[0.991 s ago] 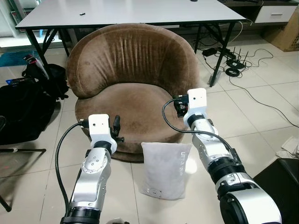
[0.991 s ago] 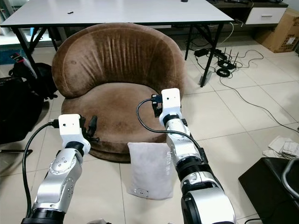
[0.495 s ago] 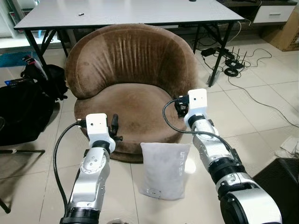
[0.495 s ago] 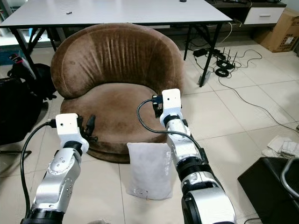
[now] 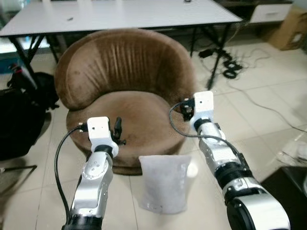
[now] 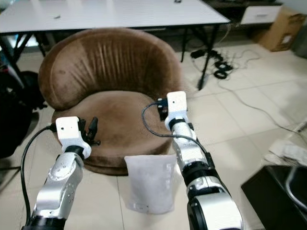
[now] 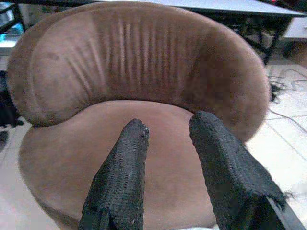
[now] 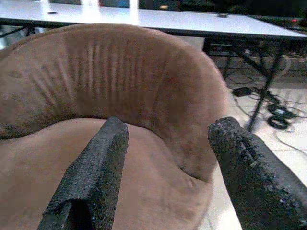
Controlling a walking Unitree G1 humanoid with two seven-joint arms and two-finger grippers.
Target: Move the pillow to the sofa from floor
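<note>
While both arms reach forward well above the height of the seat, the pillow [image 5: 164, 183] stands on the tiled floor [image 5: 259, 129] below and between them, leaning against the front edge of the sofa [image 5: 125, 91], a round brown tub chair. It is a pale grey cushion, upright, with its long axis running from the floor up toward the seat's front rim.

The left gripper [image 7: 169, 158] points over the left front part of the seat cushion, its two black fingers parted by a narrow gap and closed on nothing. The right gripper [image 8: 168, 165] points at the seat's right side and the curve of the backrest, its fingers spread wide and likewise empty. Both wrist cameras look over the seat, above the pillow.

The relation that matters: the pillow lies lower than both grippers and back toward the robot's body, roughly midway between the two forearms. In the eye views it sits just beside the right forearm and a little farther from the left, so the right arm looks the nearer one. Judging from this, the grippers would need to come down and inward to either side of the cushion's upper edge, then lift it forward over the front rim onto the seat.
</note>
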